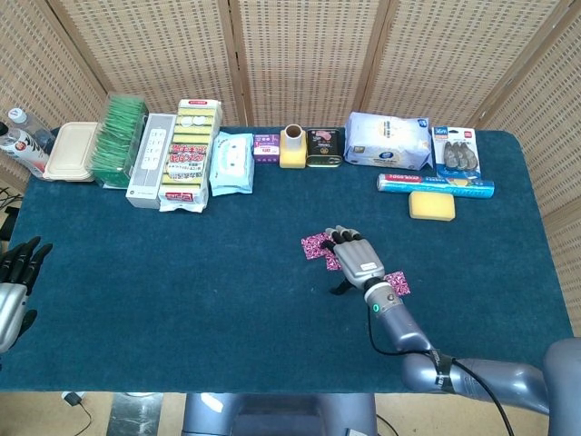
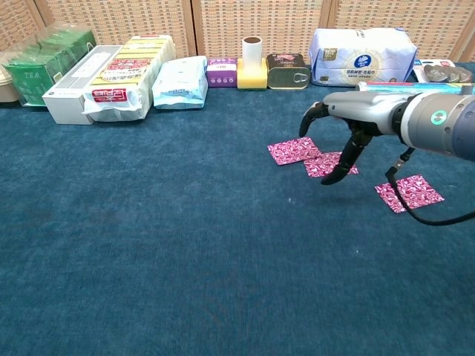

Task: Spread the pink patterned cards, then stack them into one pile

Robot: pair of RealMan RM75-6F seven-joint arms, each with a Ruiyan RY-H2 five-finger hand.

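Three pink patterned cards lie on the blue cloth right of centre. The left card [image 2: 295,150] [image 1: 316,245] and the middle card [image 2: 329,164] sit close together, corners nearly touching. The third card [image 2: 409,192] [image 1: 397,283] lies apart to the right. My right hand [image 2: 355,122] [image 1: 354,254] hovers over the middle card, its fingers [image 2: 343,165] hanging down onto or just above that card, and it holds nothing. In the head view the hand covers most of the middle card. My left hand [image 1: 18,272] is held above the table's left edge, fingers apart and empty.
Along the back edge stand a green tea box [image 2: 37,63], a white box [image 2: 74,93], yellow packets [image 2: 126,74], a wipes pack [image 2: 180,81], a yellow holder [image 2: 251,67], a tin [image 2: 288,70] and a tissue pack [image 2: 361,53]. A yellow sponge [image 1: 431,205] lies at the right.
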